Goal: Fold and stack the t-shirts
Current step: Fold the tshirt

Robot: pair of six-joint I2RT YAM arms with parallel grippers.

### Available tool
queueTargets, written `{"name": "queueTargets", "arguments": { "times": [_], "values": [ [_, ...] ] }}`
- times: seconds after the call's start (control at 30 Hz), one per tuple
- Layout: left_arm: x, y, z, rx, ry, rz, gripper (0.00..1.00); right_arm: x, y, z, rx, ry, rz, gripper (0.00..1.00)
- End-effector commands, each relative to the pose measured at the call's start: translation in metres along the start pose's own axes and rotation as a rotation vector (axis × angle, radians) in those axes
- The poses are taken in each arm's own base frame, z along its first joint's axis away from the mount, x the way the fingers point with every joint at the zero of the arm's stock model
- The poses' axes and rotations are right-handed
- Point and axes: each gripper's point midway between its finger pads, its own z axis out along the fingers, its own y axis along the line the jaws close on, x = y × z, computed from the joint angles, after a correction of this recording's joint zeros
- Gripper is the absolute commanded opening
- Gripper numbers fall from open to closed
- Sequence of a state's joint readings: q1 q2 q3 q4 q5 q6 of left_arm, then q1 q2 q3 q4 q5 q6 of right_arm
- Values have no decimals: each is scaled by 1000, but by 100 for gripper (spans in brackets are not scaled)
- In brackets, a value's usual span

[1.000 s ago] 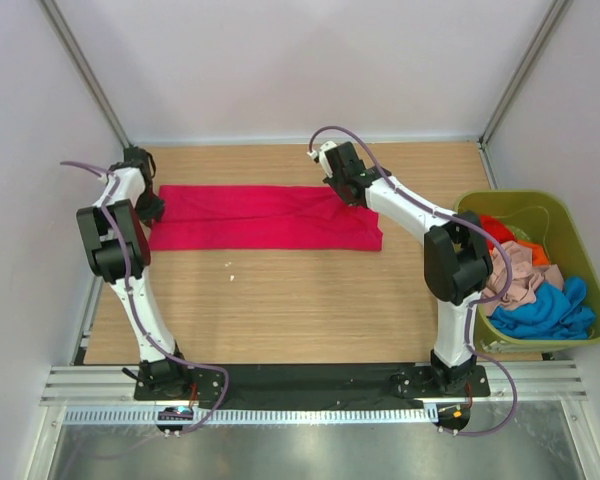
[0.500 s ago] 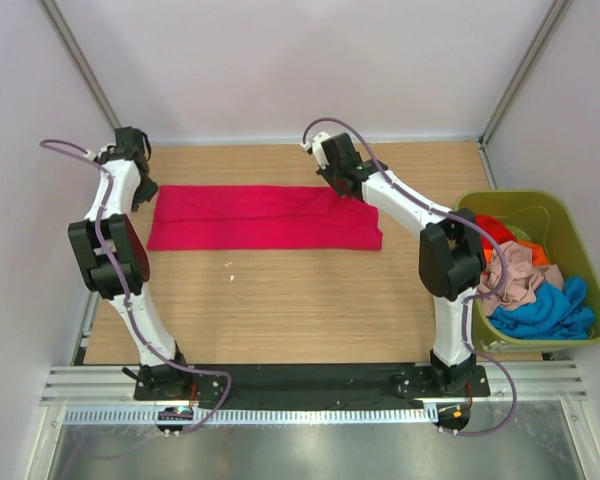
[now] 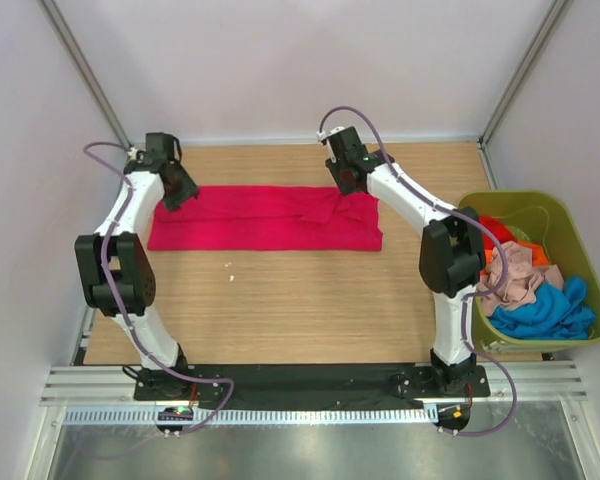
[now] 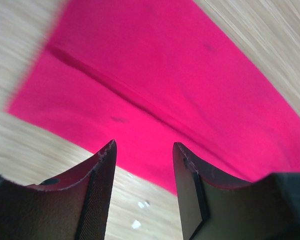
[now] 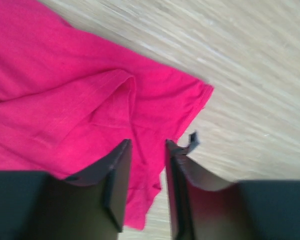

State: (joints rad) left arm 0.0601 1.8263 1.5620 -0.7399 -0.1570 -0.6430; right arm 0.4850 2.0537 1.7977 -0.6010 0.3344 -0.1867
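The crimson-red t-shirt lies on the wooden table, folded into a long flat strip. My left gripper hovers over its far left corner, open and empty; in the left wrist view the cloth lies below the jaws. My right gripper hovers over the far right part of the shirt, open and empty, with a creased flap under it. The orange-red, beige-pink and blue t-shirts lie bundled in the tub.
The olive-green tub stands at the table's right edge. Small white crumbs lie on the wood in front of the shirt. White walls enclose the table at the back and both sides.
My left gripper has swung right from beside the shirt's left end to over its far left corner. My right gripper has shifted slightly along the shirt's far edge.
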Motion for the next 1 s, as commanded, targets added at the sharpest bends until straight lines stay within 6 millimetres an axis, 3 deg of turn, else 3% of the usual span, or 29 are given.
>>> {"name": "queueTargets", "arguments": {
  "times": [0.0,0.07,0.17,0.27,0.43,0.6,0.73,0.97],
  "values": [
    [38,-80,-34,322,42,145,50,-4,-4,-39,-97,-23,200,36],
    [67,-109,-44,408,50,248,50,-5,5,-44,-169,-52,226,30],
    [99,-143,-54,498,50,361,49,8,17,-34,-243,-45,281,30],
    [126,-173,-54,558,69,436,47,16,26,-12,-326,-41,342,39],
    [166,-208,-47,639,185,424,46,18,19,15,-377,-35,499,49],
    [202,-228,-27,664,253,425,46,25,22,39,-425,-31,592,47],
    [212,-238,-20,672,264,450,46,31,21,54,-445,-16,628,40],
    [228,-249,-14,677,305,440,46,32,18,62,-470,-20,664,40]
  ]
}}
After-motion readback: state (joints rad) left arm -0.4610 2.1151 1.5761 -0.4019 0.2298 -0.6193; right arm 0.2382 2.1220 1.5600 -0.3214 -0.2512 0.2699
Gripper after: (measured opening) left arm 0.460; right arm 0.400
